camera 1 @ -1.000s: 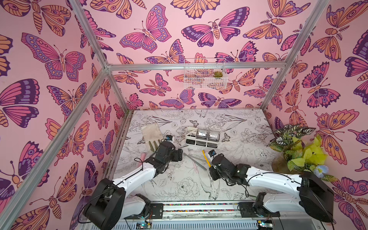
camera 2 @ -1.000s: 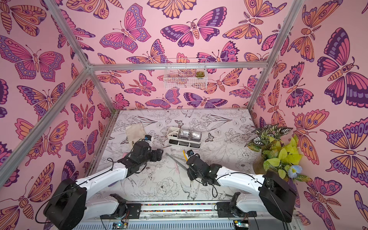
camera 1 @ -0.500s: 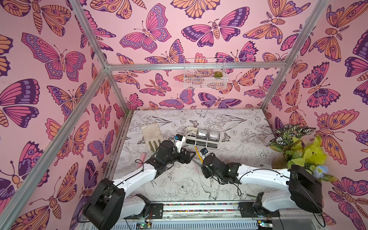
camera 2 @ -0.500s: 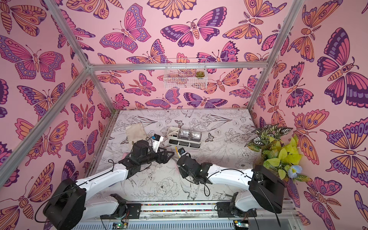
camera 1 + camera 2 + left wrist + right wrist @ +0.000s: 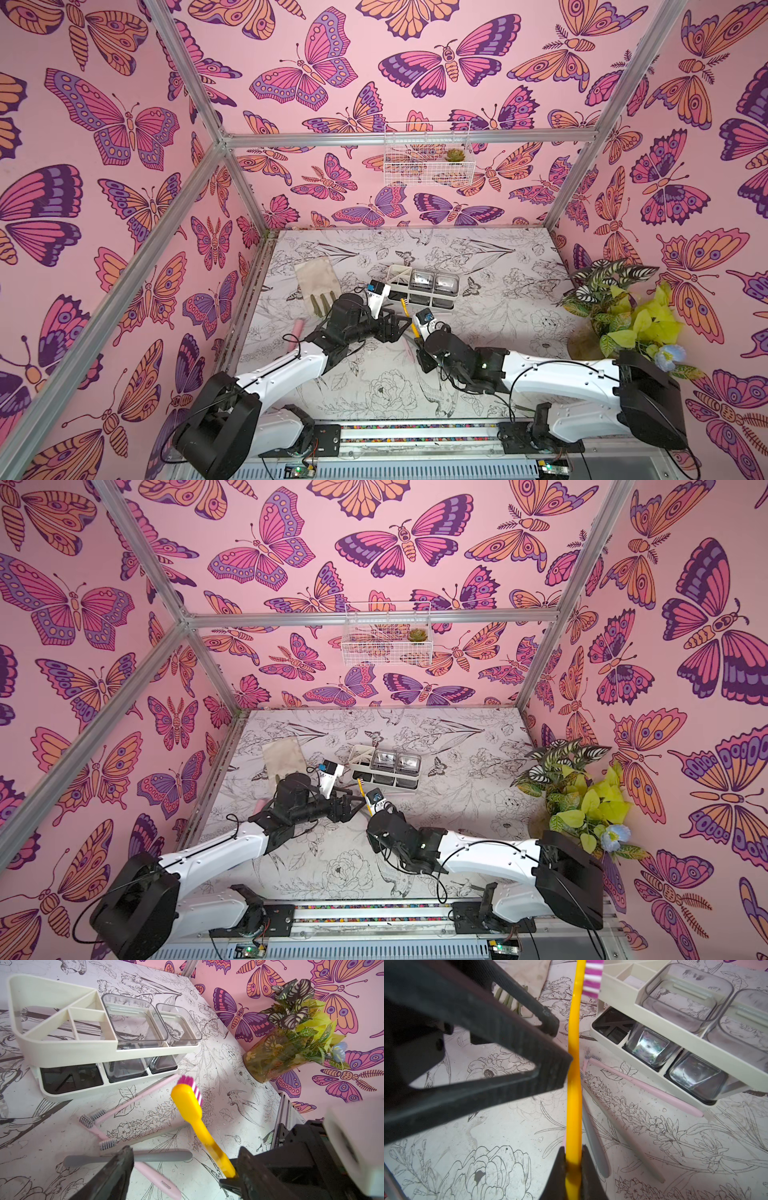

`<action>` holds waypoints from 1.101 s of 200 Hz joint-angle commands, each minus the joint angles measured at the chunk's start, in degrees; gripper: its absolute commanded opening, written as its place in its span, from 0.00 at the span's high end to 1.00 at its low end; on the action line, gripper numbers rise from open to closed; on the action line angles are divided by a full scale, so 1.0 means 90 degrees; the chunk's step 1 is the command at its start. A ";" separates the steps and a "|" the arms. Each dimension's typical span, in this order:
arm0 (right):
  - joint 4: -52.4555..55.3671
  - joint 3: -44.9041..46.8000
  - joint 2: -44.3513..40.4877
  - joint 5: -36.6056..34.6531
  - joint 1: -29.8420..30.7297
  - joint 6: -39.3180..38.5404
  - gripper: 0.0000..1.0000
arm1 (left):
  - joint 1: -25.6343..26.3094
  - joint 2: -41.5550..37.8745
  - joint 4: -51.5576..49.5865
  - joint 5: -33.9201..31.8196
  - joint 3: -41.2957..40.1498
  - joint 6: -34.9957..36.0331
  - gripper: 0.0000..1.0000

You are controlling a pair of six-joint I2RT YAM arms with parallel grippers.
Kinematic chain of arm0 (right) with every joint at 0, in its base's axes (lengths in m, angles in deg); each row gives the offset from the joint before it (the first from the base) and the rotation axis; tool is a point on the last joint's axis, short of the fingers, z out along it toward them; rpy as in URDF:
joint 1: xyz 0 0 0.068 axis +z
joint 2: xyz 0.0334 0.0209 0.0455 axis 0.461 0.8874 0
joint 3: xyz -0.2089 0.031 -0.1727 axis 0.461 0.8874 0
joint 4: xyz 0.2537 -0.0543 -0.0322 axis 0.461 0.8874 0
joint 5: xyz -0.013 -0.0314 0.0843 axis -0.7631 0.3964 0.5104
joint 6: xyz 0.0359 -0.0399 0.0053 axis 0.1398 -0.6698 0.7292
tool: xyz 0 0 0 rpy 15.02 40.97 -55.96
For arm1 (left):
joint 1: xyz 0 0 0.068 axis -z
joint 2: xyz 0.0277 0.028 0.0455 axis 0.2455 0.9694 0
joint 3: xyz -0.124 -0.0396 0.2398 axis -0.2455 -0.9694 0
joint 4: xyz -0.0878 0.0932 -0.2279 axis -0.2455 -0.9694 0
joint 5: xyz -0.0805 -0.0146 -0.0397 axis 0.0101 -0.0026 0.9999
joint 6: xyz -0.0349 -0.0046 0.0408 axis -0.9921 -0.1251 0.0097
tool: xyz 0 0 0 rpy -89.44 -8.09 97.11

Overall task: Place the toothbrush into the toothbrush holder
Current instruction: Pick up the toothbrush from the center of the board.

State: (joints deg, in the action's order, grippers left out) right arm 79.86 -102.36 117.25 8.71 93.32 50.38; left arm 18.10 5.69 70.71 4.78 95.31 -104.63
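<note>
the right tool (image 5: 573, 1153) is clamped on the handle end of the yellow toothbrush (image 5: 574, 1095), which stands bristles-up off the surface (image 5: 508, 1126), just beside the toothbrush holder (image 5: 68, 1047). the left tool (image 5: 185, 1151) stands wide, the shaft just beyond its fingertips. it should close squarely mid-shaft before the right lets go, then lower the handle first into the divided slots (image 5: 86, 1013).

Bright, even light; shadows on the table (image 5: 374, 386) are soft. Both top views are sharp (with wide-angle stretch toward the edges). In the left wrist view the toothbrush (image 5: 188, 1103) looks sharp. The cups (image 5: 648, 1047) show pale glare.
</note>
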 commanded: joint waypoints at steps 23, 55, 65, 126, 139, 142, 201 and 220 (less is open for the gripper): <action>-0.0214 0.0043 0.0028 -0.0147 0.0211 -0.0122 1.00 | 0.0036 -0.0138 0.0216 0.0094 -0.0156 -0.0068 0.29; -0.0194 0.0024 0.0029 -0.0233 0.0271 -0.0094 1.00 | 0.0033 -0.0213 0.0246 0.0051 -0.0198 -0.0079 0.45; -0.0194 0.0026 0.0029 -0.0235 0.0288 -0.0089 1.00 | 0.0038 -0.0236 0.0257 0.0019 -0.0211 -0.0078 0.50; -0.0279 -0.0024 0.0173 -0.0198 0.0328 -0.0080 1.00 | 0.0042 -0.0255 0.0259 -0.0099 -0.0242 -0.0141 0.57; -0.0326 -0.0074 0.0254 -0.0177 0.0326 -0.0102 1.00 | 0.0042 -0.0243 0.0266 -0.0093 -0.0232 -0.0173 0.59; -0.0329 -0.0096 0.0275 -0.0176 0.0325 -0.0115 1.00 | 0.0037 -0.0238 0.0274 -0.0095 -0.0232 -0.0180 0.59; -0.0458 -0.0351 0.0573 -0.0171 0.0324 -0.0223 1.00 | 0.0040 -0.0221 0.0295 -0.0283 -0.0261 -0.0346 0.96; -0.0467 -0.0422 0.0655 -0.0203 0.0320 -0.0238 1.00 | 0.0037 -0.0240 0.0296 -0.0291 -0.0271 -0.0349 0.98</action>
State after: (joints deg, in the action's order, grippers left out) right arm 76.76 -102.98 122.65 6.64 95.42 49.98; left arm 19.02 3.43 73.77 5.50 93.99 -109.66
